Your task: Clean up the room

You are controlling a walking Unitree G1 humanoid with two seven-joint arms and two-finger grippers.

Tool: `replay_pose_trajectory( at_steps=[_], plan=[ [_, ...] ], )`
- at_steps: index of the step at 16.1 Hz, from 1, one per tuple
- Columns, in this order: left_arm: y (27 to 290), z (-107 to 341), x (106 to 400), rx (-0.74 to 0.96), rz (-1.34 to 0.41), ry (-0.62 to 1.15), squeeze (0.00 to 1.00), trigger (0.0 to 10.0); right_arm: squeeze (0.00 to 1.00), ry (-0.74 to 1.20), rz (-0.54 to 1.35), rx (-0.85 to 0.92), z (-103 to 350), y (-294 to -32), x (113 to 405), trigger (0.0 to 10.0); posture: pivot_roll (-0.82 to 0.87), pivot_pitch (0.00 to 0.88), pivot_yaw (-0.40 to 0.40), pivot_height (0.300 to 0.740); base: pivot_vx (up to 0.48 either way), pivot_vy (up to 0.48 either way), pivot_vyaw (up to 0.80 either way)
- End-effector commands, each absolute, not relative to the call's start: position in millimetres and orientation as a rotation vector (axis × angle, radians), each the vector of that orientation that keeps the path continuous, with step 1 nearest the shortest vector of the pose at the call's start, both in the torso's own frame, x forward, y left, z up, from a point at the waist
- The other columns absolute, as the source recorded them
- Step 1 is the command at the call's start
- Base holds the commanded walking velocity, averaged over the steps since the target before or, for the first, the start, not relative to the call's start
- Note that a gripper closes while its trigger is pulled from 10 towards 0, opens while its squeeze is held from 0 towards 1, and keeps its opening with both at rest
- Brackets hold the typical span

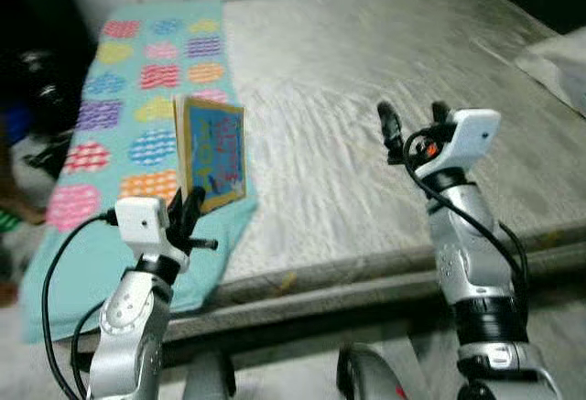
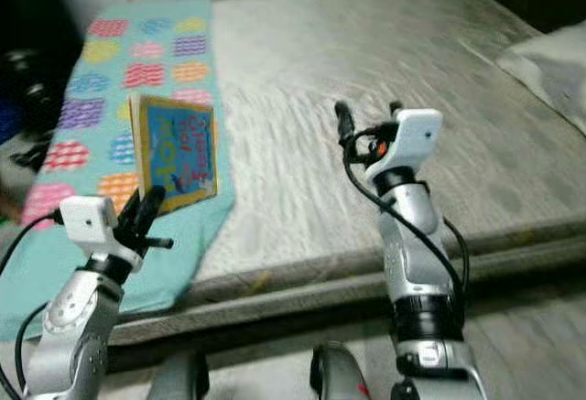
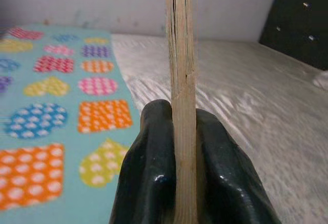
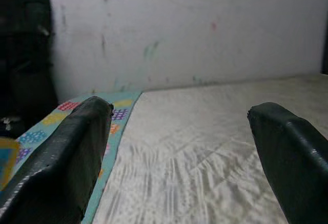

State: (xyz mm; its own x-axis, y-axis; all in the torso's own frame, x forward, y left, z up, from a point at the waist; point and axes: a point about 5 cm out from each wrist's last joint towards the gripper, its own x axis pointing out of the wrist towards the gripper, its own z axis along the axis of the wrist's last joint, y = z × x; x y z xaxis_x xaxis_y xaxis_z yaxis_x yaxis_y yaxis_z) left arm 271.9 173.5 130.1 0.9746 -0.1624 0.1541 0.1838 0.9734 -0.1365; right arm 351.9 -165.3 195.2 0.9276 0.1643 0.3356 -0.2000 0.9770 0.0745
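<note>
Book [image 1: 213,153] is held upright in the air, pinched by the left gripper [image 1: 190,206], whose two black fingers [image 3: 154,178] press both faces of it near the bottom corner. In the left wrist view the book shows edge-on, a thin pale slab rising straight out between the finger pads. Its blue cover with bright lettering and yellow border faces the robot's right. Under and beyond this gripper lies a teal blanket [image 1: 137,98] printed with dotted hearts and squares in pink, orange, yellow, purple and blue; it covers the left strip of the bed and hangs over the near edge. To the gripper's right runs the bare grey mattress [image 1: 366,80], wrinkled and pale.

Well apart from the book, over the mattress, the right gripper [image 1: 415,124] is held up with its fingers [image 4: 66,162] spread wide and nothing between them. Past it, at the far right, sits a pale pillow [image 1: 558,61]. Behind the bed rises a scuffed white wall [image 4: 195,29].
</note>
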Motion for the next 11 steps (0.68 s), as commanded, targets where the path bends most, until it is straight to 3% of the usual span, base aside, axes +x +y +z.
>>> replay_pose_trajectory(
  at_steps=[1, 5, 11],
  plan=[
    [180.2, 137.8, 272.9, -0.131, -0.152, -0.185, 0.0, 0.0, 0.0, -0.331, 0.18, 0.093, 193.5, -168.7, 353.1, 10.0, 0.0, 0.045, 0.026, 0.687, 0.0, 0.0, 0.0],
    [175.4, 136.4, 274.4, -0.133, -0.162, -0.185, 0.0, 0.0, 0.0, -0.35, 0.126, 0.059, 193.0, -177.1, 355.4, 10.0, -0.01, 0.043, 0.03, 0.736, 0.0, 0.0, 0.0],
    [178.3, 140.2, 280.0, -0.124, -0.151, -0.202, 0.0, 0.0, 0.0, -0.298, 0.071, -0.011, 174.3, -191.9, 355.6, 10.0, -0.01, 0.037, 0.025, 0.74, 0.0, 0.0, 0.0]
  ],
)
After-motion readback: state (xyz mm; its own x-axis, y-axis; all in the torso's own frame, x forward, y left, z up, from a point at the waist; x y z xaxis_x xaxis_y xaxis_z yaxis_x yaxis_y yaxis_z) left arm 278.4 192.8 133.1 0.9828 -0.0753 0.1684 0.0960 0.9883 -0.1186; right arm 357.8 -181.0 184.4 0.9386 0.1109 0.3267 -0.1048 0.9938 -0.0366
